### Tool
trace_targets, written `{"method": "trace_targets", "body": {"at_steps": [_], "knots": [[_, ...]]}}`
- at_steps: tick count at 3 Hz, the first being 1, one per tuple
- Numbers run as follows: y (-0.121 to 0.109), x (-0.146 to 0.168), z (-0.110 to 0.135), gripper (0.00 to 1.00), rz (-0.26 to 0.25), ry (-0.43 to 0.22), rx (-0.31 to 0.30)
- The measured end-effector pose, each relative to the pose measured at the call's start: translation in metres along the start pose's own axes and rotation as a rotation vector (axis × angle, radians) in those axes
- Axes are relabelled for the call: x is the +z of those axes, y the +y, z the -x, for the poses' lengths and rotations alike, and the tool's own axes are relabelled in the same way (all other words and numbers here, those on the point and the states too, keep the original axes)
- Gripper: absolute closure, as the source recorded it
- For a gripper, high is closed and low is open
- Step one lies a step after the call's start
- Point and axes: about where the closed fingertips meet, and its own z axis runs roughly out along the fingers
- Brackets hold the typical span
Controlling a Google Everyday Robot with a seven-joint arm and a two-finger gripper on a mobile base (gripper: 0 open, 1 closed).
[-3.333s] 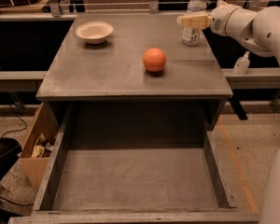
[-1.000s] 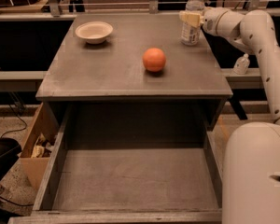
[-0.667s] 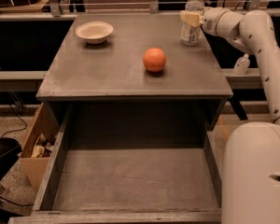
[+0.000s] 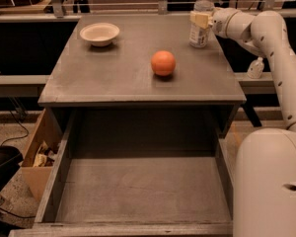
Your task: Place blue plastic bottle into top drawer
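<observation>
My gripper [image 4: 200, 20] sits against the bottle [image 4: 199, 37] at the table's [image 4: 113, 73] far right corner, its far side hidden, so I cannot tell whether it grips; the drawer [image 4: 138, 186] stands open below.

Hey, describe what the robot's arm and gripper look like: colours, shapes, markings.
The arm is glossy white: rounded tubular segments with bulging joints and small dark dots along its side. No loose cables show. The gripper, at the bottle on the far right of the table, has a pale yellow tip.
</observation>
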Motion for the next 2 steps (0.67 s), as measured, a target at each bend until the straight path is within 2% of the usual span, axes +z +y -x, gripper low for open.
{"method": "trace_targets", "body": {"at_steps": [1,2], "knots": [[0.004,0.005,0.008,1.0,-0.01,-0.001,-0.015],[0.01,0.002,0.04,1.0,-0.031,-0.031,-0.062]]}}
